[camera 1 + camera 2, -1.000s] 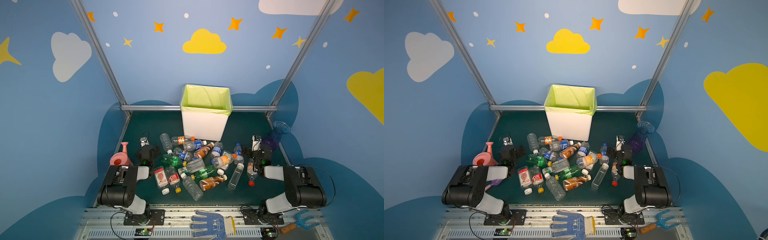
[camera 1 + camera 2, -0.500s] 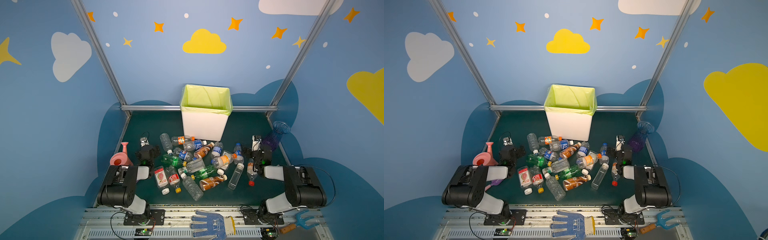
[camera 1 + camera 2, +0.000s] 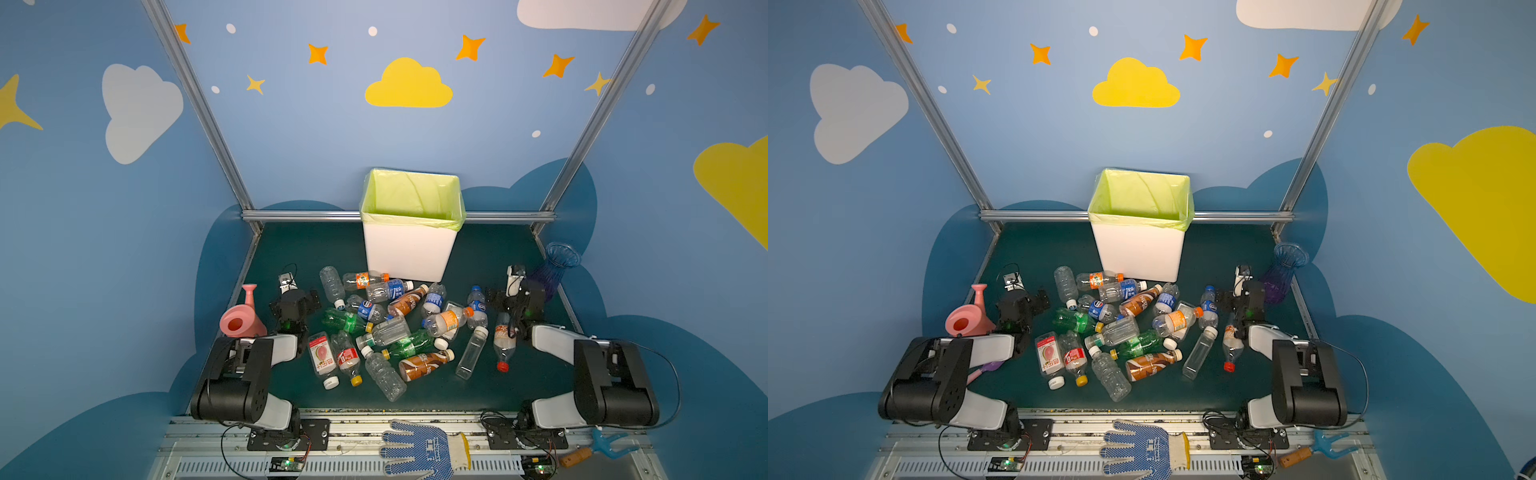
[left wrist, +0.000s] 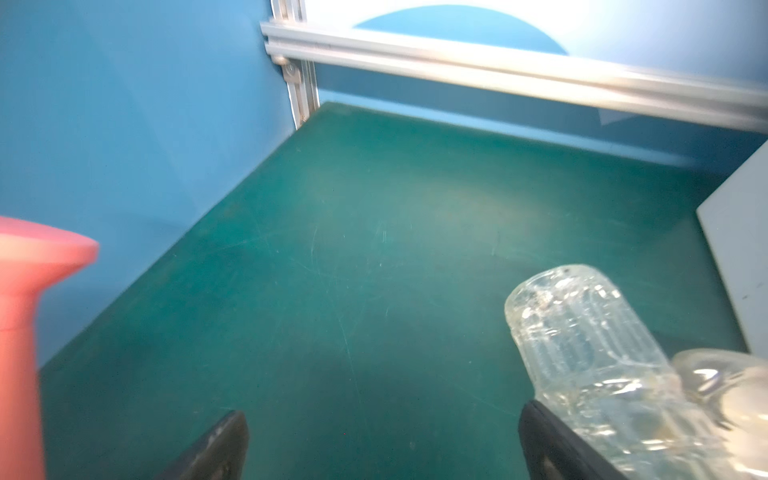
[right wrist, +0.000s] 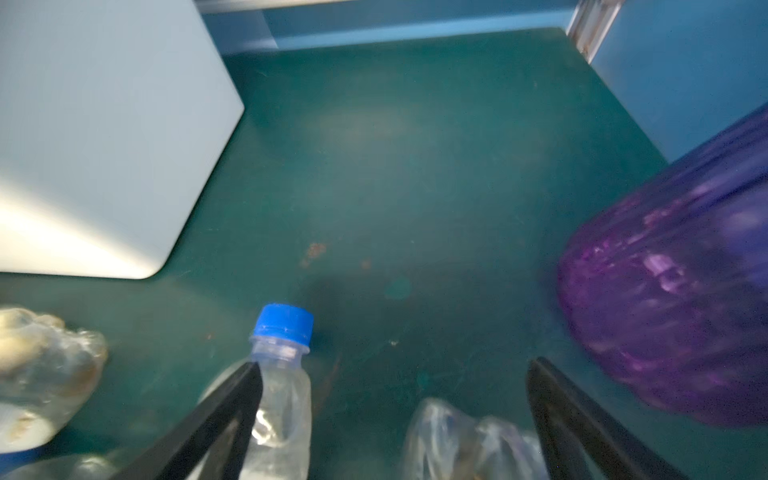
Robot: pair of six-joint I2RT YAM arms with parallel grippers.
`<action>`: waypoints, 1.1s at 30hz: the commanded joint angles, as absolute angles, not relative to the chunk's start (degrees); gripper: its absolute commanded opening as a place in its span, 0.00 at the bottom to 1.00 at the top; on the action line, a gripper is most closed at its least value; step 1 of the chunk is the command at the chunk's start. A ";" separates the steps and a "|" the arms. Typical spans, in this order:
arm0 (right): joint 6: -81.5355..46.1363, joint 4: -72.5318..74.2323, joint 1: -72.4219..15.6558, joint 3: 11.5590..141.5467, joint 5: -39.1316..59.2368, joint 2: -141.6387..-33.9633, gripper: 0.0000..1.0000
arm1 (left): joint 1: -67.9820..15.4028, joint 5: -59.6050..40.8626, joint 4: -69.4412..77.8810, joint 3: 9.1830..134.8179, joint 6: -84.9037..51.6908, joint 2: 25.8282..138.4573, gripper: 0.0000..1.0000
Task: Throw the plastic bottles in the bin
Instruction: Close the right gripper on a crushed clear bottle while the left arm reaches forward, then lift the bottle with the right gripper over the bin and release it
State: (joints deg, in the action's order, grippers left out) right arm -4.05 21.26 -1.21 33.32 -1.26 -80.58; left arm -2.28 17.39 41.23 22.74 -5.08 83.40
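Your left gripper [image 4: 382, 422] is hanging wide open, gripping nothing, over bare green mat [image 4: 374, 249] btwn the pink watering can [image 3: 239, 322] and a clear ribbed bottle [image 4: 582, 345] that is crowding one finger. Your right gripper [image 5: 395, 370] is also gaping empty, w/ a blue-capped bottle [image 5: 282, 374] lying against one finger, a crumpled clear bottle [image 5: 457, 436] showing btwn the fingers and the purple vase [image 5: 665, 291] standing just beside the other. Plastic bottles [image 3: 390, 330] are lying heaped mid-mat in front of the bin [image 3: 409, 253], which is standing upright near the back.
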 commanded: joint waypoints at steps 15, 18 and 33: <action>-16.62 -26.13 -0.93 42.50 4.76 -71.62 0.90 | -16.56 18.73 9.86 31.40 -15.66 60.46 1.00; -17.31 -26.85 -0.79 41.97 2.75 -73.91 0.84 | -16.61 19.91 9.71 28.67 -16.63 58.53 1.00; -17.97 -28.30 -0.61 45.45 2.74 -81.26 0.55 | -16.55 20.52 7.99 26.24 -16.95 56.37 1.00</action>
State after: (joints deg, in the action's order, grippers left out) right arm -17.80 -27.33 -0.82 43.88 1.91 -81.01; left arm -16.58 19.55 8.88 27.07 -16.51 57.30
